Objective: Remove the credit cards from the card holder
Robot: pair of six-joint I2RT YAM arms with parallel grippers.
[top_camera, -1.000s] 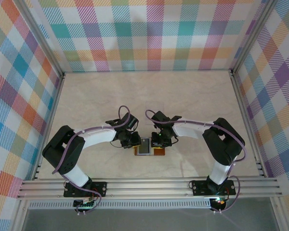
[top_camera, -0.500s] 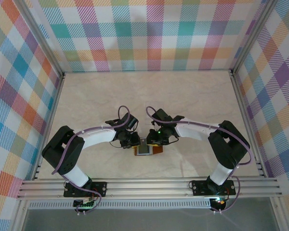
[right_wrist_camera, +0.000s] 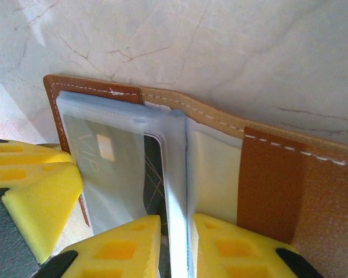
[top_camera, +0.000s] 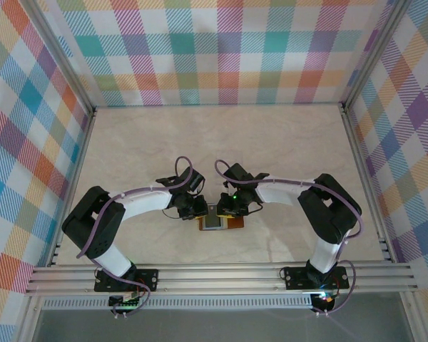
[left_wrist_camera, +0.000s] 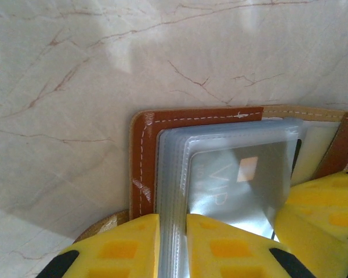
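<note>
A: From above, what is the room like?
B: A pale surface (top_camera: 271,142) with a smooth marble pattern and thin reddish veins. Walls (top_camera: 214,50) of pastel plaid box it in, and metal rails (top_camera: 221,274) run along the near edge. Both arms bend inward and meet near the front middle.

A: Where is the card holder?
B: The card holder (top_camera: 235,224) lies open on the surface between the left gripper (top_camera: 198,212) and the right gripper (top_camera: 226,210). It is a small brown rectangle with a grey patch. From here I cannot tell how the jaws stand.

A: And the left wrist view?
B: The leather is tan-brown, with pale stitching round a rounded corner. The left gripper (left_wrist_camera: 173,249) has blocky yellow fingers (left_wrist_camera: 116,252) set narrow, closed on the card holder by the edges of its stacked clear sleeves (left_wrist_camera: 171,174). The top sleeve holds a glossy silver-grey credit card (left_wrist_camera: 238,185) marked "VIP" with a small square chip. The other arm's yellow finger (left_wrist_camera: 319,214) sits at the right.

A: The right wrist view?
B: The right gripper (right_wrist_camera: 177,255) is also narrow, nipping one sleeve leaf (right_wrist_camera: 177,174) that shows edge-on. Left of the leaf is the silver credit card (right_wrist_camera: 104,168), with a dark card (right_wrist_camera: 153,174) crossed by fine gold lines partly behind it. Right of the leaf are a cream pocket (right_wrist_camera: 214,168), a smooth brown strap (right_wrist_camera: 272,185) and grainy tan leather.
</note>
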